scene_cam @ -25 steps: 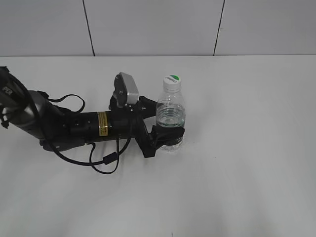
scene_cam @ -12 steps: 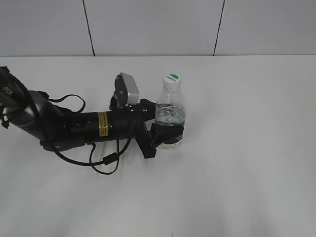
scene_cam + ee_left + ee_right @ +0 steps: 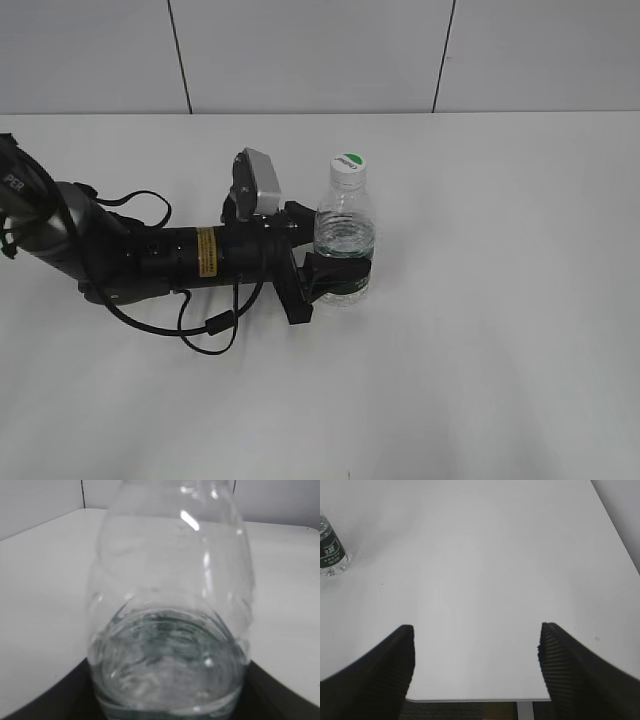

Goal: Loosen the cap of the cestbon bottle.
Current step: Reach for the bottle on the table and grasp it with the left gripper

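Upright cestbon bottle (image 3: 345,240), cap (image 3: 348,165) on

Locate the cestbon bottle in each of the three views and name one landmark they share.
Exterior view: cestbon bottle stands upright at centre, its lower body between the left hand fingers.
Left wrist view: it fills the frame, cap out of view.
Right wrist view: top-left edge, only its base.
Shared landmark: white table.

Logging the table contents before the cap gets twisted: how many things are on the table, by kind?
Bottles: 1, the cestbon bottle, held by the left gripper.
Caps: 1, the cap, on the bottle.
Total: 2
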Controlling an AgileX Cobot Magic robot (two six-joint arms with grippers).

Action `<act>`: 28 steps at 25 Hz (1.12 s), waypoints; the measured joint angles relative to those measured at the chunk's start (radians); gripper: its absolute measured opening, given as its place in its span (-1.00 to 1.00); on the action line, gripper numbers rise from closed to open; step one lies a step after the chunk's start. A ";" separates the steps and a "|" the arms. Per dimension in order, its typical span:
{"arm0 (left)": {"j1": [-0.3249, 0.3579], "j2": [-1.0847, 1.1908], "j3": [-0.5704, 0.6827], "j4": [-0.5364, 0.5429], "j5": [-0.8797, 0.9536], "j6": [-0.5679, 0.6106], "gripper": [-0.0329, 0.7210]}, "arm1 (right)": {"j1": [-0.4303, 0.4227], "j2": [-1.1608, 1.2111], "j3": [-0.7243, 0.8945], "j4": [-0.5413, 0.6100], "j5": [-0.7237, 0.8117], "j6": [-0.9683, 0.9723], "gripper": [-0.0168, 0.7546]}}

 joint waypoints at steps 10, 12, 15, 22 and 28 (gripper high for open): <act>0.000 0.000 0.000 0.002 0.000 0.000 0.18 | 0.000 0.000 0.000 0.000 0.000 0.000 0.57; 0.000 0.000 0.000 0.002 0.000 0.000 0.18 | 0.000 0.000 0.000 0.000 0.000 0.000 0.57; 0.000 0.000 0.000 0.003 0.000 0.000 0.18 | 0.000 0.000 0.000 0.000 0.000 0.000 0.57; 0.000 0.000 0.000 0.008 -0.002 0.000 0.18 | 0.000 0.000 0.000 0.000 0.000 0.000 0.57; 0.005 0.000 0.000 0.022 -0.007 0.000 0.18 | 0.000 0.000 0.000 0.000 0.000 0.000 0.57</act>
